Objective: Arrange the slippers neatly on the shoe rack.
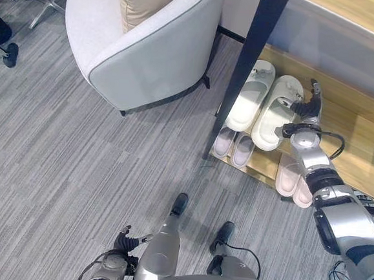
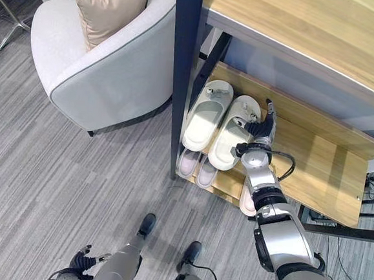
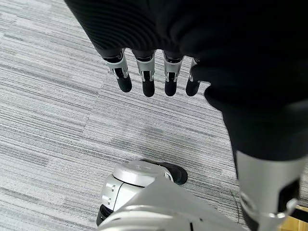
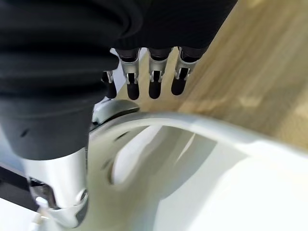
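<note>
Wooden shoe rack [image 2: 314, 169] with a dark upright post [image 2: 182, 81] at its near-left corner; open shelf board lies to the right of the slippers, and grey striped carpet [image 1: 74, 170] gives free room in front. Middle shelf: a pair of cream slippers [image 2: 217, 123] lying side by side, toes inward, the left one [image 1: 250, 96] just beside the post, the right one [image 1: 276, 114] touching my right hand [image 1: 309, 104]. My right hand rests on the right slipper's strap; in the right wrist view my fingers [image 4: 154, 84] reach straight out over the strap [image 4: 192, 125] towards the bare wood, fully spread and holding nothing. Bottom shelf: a small pair of lilac-white slippers [image 1: 233, 145] at the front-left edge and, further right, a pinkish pair [image 1: 294, 177] partly hidden by my forearm. My left hand [image 3: 154, 77] hangs low beside my body over the carpet, fingers straight, apart and empty. A light grey armchair [image 1: 142, 52] with a beige cushion [image 2: 110, 7] stands on the carpet left of the rack, close to the post.
</note>
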Controlling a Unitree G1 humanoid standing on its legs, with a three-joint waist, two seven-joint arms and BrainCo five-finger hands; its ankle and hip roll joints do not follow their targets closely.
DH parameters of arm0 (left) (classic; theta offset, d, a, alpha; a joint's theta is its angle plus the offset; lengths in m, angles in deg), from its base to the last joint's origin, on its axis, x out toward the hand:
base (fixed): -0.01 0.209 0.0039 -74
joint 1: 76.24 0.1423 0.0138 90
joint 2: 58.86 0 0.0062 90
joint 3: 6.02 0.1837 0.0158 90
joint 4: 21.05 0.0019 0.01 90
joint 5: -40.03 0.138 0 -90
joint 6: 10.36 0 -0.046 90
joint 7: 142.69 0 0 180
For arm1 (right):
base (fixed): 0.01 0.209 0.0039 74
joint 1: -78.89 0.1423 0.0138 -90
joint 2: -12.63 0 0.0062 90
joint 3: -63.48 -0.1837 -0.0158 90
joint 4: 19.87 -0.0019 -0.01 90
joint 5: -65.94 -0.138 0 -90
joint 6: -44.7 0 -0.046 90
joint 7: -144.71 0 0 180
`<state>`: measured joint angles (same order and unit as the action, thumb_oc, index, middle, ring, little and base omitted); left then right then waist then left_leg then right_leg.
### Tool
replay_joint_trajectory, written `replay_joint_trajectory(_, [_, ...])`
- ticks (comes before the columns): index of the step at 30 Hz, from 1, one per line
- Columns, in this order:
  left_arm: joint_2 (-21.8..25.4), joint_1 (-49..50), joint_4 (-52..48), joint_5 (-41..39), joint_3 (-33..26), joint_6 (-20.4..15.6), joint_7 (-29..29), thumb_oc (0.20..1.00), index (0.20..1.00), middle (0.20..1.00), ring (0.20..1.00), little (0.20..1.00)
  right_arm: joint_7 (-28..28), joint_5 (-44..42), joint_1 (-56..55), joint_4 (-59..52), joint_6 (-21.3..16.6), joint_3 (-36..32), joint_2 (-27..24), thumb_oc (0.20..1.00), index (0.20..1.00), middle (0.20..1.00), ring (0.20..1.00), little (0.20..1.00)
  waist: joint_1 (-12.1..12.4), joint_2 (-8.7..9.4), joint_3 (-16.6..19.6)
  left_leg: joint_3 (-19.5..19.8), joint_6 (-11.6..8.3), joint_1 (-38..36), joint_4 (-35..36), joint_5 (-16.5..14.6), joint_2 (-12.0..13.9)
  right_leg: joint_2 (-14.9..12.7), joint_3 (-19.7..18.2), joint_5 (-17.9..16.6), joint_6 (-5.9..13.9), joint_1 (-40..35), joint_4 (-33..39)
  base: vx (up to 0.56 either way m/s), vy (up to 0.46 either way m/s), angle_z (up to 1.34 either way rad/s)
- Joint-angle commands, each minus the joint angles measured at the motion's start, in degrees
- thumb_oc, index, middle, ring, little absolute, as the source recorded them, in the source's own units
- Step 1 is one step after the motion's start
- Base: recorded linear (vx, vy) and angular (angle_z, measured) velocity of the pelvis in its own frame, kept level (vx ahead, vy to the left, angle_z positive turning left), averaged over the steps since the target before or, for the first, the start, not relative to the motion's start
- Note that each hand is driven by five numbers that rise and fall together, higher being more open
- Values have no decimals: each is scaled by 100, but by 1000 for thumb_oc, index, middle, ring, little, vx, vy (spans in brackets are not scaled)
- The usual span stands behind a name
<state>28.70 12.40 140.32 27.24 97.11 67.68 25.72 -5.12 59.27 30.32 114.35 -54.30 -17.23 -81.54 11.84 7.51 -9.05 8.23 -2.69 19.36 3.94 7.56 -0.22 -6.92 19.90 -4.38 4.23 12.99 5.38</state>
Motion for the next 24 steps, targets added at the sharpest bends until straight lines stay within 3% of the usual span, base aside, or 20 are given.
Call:
replay_joint_trajectory(1, [-263, -154, 534, 10, 21, 38, -1, 1000, 1000, 1000, 1000, 1000, 201, -162, 64, -116, -458, -104, -244, 1000, 1000, 1000, 1000, 1000, -13, -69, 57, 108, -182, -131, 106, -378, -224, -321, 85, 74, 609, -345, -38, -28, 19, -3])
replay_joint_trajectory(12, [-361, -71, 608, 89, -98, 101, -10, 1000, 1000, 1000, 1000, 1000, 166, -166, -567, -620, -637, -317, -16, 1000, 1000, 1000, 1000, 1000, -131, -161, 131, 77, -157, -171, 106, -401, -237, -346, 71, 66, 608, -340, -38, 0, 0, 0])
replay_joint_trajectory(19, [-347, -50, 616, 188, -233, 154, -40, 1000, 1000, 1000, 1000, 1000, -121, -37, -1268, -1075, -647, -52, 436, 1000, 1000, 1000, 1000, 1000, -190, -158, 161, 50, -140, -327, 106, -446, -216, -350, 78, 89, 595, -464, -38, 1, -2, -1])
replay_joint_trajectory(24, [-326, -120, 548, 195, -231, 142, -45, 1000, 1000, 1000, 1000, 1000, -215, 4, -1340, -1006, -609, -11, 465, 1000, 1000, 1000, 1000, 1000, -204, -154, 168, 62, -135, -345, 106, -439, -215, -344, 93, 93, 583, -481, -38, 0, 0, 0])
